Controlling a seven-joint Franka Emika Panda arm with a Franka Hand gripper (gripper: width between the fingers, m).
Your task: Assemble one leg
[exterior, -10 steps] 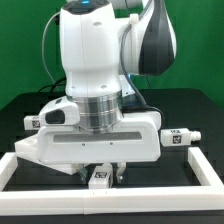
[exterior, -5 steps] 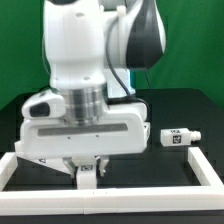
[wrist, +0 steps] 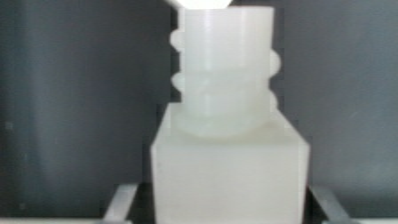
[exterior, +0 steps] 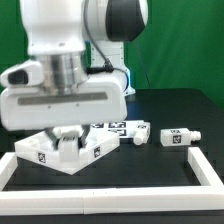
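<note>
Our pincer (exterior: pixel 67 138) is pinching the leg (wrist: pixel 222 130) level, and we are holding it over the table in front of the white panel (exterior: pixel 92 155); another leg (exterior: pixel 176 137) is lying toward the exterior view's right.

White leg (exterior: pixel 180 137) with black-and-white square tag (exterior: pixel 175 139), black table (exterior: pixel 170 105), green backdrop (exterior: pixel 190 45).

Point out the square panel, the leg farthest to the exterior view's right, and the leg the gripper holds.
square panel (exterior: pixel 48 161), exterior view, its near corner.
rightmost leg (exterior: pixel 178 137), exterior view, its tagged middle.
gripped leg (wrist: pixel 224 70), wrist view, its ribbed round section.
</note>
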